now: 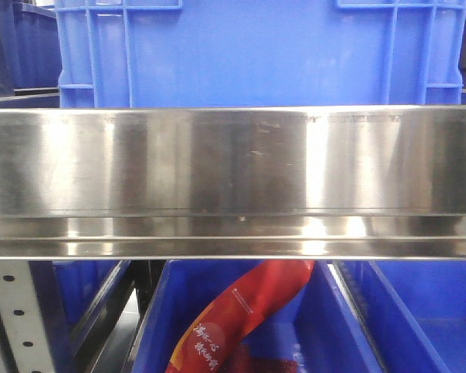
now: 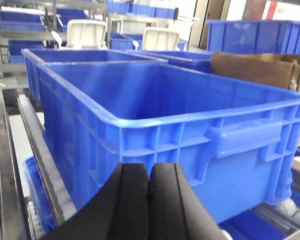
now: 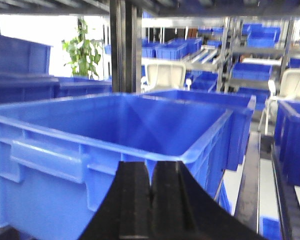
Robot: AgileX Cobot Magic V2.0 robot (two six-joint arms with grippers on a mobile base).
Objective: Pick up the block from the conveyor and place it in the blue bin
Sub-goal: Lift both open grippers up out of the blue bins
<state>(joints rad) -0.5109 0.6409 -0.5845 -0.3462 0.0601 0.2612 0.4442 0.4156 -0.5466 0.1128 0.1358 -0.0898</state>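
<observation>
A large blue bin (image 2: 170, 125) fills the left wrist view, seen from its near side wall and open top. My left gripper (image 2: 149, 172) is shut in front of that wall, with nothing between its black fingers. The same kind of blue bin (image 3: 105, 135) stands in the right wrist view, and my right gripper (image 3: 150, 172) is shut and empty just below its rim corner. In the front view a blue bin (image 1: 256, 50) rises behind a steel rail. The block is out of view.
A polished steel rail (image 1: 233, 183) crosses the whole front view. Below it, a lower blue bin (image 1: 248, 311) holds a red package (image 1: 241, 318). More blue bins, a brown cardboard box (image 2: 255, 67), white chairs (image 3: 162, 75) and metal shelving surround the bins.
</observation>
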